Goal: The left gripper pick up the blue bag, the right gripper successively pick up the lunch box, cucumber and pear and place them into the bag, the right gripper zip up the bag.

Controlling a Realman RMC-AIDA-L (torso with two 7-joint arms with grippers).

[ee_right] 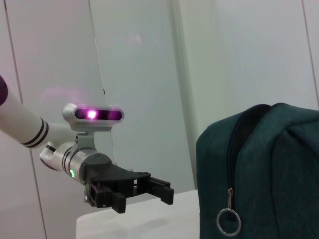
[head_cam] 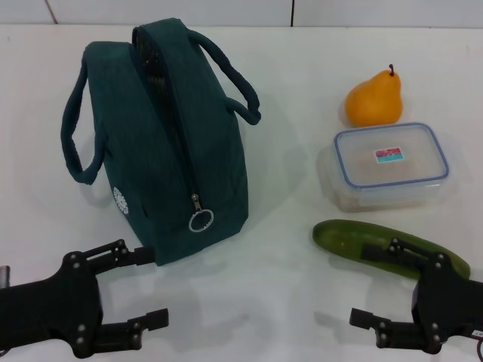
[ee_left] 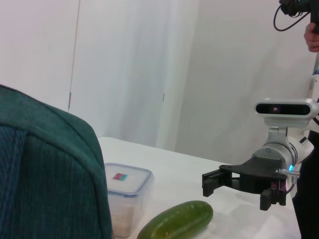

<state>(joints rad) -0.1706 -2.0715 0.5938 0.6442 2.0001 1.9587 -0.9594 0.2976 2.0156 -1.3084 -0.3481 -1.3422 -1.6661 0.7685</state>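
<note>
**A:** Where are the two grippers, and what are their fingers doing?

**B:** Both sit low at the near edge of a white table (head_cam: pixel 279 302). The left gripper (head_cam: pixel 143 290) has its two black fingers spread apart, holding nothing. The right gripper (head_cam: pixel 377 286) is also spread and empty; most of its body is cut off by the corner of the head view.

**A:** Where is the bag?

**B:** The dark teal bag (head_cam: pixel 170 143) stands upright just beyond the left gripper, whose upper finger (head_cam: pixel 124 253) reaches almost to the bag's near bottom corner; contact cannot be judged. Its zipper runs up the ridge, with a metal pull ring (head_cam: pixel 201 220) hanging near the lower end. How far the zipper is undone is hard to make out, and the inside is hidden. In the left wrist view the bag fills the near side and covers part of the lunch box.

**A:** And the food?

**B:** The cucumber (head_cam: pixel 389 249) lies right by the right gripper, one finger crossing over it in the head view, so part is hidden. Beyond it sits the clear lunch box (head_cam: pixel 389 166) with a blue-rimmed lid, and farther still the orange-yellow pear (head_cam: pixel 373 102), just behind the box.
</note>
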